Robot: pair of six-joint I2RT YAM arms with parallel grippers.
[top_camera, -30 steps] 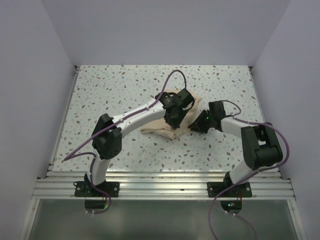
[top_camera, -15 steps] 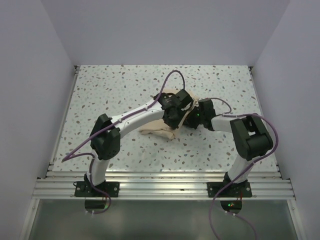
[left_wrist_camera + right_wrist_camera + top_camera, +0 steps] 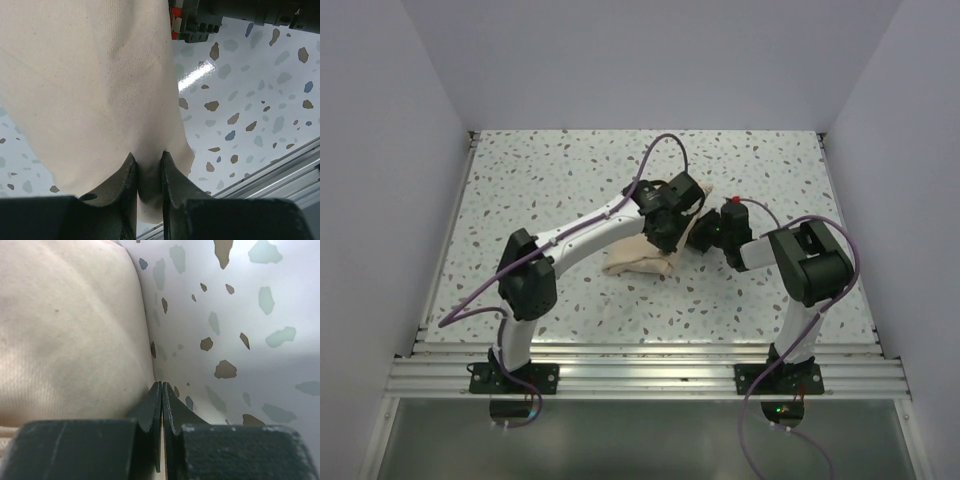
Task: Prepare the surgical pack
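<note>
The surgical pack shows only as a beige cloth bundle (image 3: 635,258) lying mid-table; no steel tray, instruments or gauze packets are in view. My left gripper (image 3: 665,240) points down over its right part and is shut on a fold of the cloth (image 3: 90,75), which hangs pinched between the fingertips (image 3: 148,160). My right gripper (image 3: 703,233) lies low at the bundle's right edge. In the right wrist view its jaws (image 3: 161,385) are pressed together at the cloth's edge (image 3: 70,330), with a thin sliver of beige between them.
The speckled table top (image 3: 540,190) is enclosed by white walls on three sides. A metal rail (image 3: 640,365) runs along the near edge. The right arm's wrist (image 3: 200,20) sits close to my left gripper.
The right gripper has slid left and further in, up against the bundle's right edge, its arm folding tighter. The left gripper has shifted slightly up and left with the cloth.
</note>
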